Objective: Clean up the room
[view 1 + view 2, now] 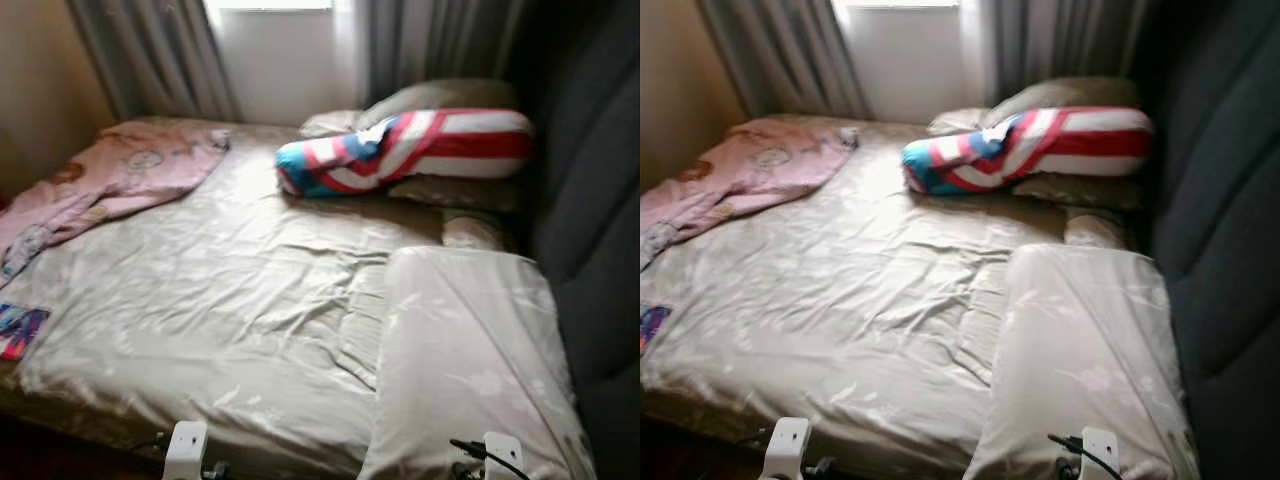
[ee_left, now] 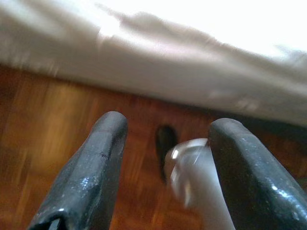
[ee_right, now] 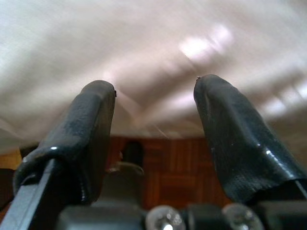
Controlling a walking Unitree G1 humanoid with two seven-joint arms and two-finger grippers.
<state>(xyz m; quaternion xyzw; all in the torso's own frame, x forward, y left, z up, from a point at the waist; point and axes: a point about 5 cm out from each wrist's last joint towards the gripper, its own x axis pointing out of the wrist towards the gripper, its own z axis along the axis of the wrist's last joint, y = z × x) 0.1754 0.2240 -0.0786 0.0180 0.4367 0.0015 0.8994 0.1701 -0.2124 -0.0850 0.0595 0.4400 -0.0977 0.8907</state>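
Both grippers, left and right, spread wide, empty, low at bed's near edge; striped pillow by headboard corner.

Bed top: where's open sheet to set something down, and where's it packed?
Free: the wide middle of the beige sheet, bordered by the pink blanket, the striped bolster and the large beige pillow. Crowded: the head end along the dark headboard, where pillows stack under the bolster.
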